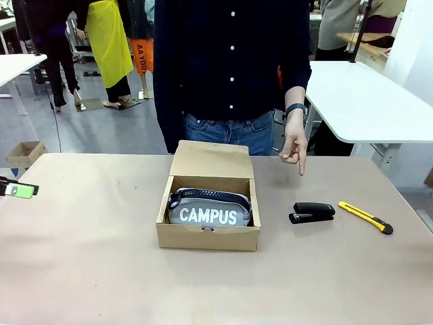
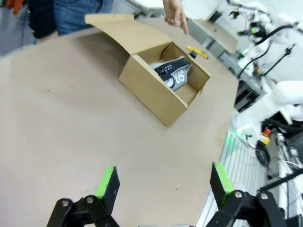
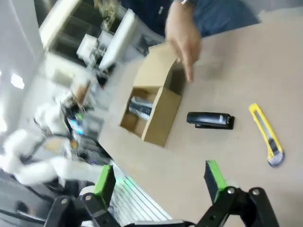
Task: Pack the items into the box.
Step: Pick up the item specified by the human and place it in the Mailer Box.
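While the brown cardboard flap-lid box on the desk holds the grey fabric CAMPUS pouch, I should close my spread right pincer across the narrow sides of the small black stapler beside it; left pincer waits, also spread.

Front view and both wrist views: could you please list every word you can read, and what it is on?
"CAMPUS": white letters on the grey pouch in the box, front view.
"US": that word's end, left wrist view.
Stapler and knife: nothing readable.
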`<state>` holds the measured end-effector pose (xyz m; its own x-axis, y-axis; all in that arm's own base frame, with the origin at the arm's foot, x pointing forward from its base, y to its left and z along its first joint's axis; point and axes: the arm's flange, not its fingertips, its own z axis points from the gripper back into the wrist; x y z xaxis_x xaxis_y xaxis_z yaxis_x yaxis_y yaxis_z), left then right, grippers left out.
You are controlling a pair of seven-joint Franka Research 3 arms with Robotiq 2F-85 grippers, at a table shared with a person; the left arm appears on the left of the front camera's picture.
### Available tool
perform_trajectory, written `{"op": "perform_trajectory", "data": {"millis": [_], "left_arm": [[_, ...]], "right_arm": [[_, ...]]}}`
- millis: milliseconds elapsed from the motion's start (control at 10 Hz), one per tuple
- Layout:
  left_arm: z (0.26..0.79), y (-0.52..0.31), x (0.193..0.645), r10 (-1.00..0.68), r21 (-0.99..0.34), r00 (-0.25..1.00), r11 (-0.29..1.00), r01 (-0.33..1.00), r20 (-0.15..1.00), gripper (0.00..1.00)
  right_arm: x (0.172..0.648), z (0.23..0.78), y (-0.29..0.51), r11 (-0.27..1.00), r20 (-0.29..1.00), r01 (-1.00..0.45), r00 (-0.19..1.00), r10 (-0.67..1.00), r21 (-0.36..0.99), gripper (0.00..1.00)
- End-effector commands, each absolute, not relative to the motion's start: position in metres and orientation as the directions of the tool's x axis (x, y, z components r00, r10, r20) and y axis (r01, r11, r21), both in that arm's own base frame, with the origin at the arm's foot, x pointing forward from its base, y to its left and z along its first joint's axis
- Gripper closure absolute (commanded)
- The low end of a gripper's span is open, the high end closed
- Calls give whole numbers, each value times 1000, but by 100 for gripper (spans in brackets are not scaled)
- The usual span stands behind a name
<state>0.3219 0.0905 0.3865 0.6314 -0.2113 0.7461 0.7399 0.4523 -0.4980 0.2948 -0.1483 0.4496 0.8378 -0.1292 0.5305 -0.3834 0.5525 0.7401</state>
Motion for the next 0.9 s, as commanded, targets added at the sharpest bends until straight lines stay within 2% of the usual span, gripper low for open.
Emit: {"op": "perform_trajectory", "data": {"millis": [0,100,200,300,400,700,800], "left_arm": [[388,88,319,-190,-500,629,455,737,754,0],[388,88,319,-190,-500,629,455,737,754,0],[388,88,319,-190,-500,629,455,737,754,0],[388,88,319,-190,-500,629,455,737,754,0],[388,88,319,-190,-500,629,455,737,754,0],[388,88,319,-190,-500,629,455,737,754,0],[388,88,319,-190,-500,629,455,737,754,0]], "right_arm": [[271,417,-44,561,697,-762,593,403,324,0],[258,405,-13,463,640,-857,490,592,228,0],[241,397,4,365,593,-908,412,692,206,0],[228,400,-8,398,600,-892,441,667,212,0],[321,460,-37,552,561,-661,741,370,509,0],[321,460,-37,552,561,-661,741,370,509,0],[318,458,-37,532,556,-695,714,426,484,0]]}}
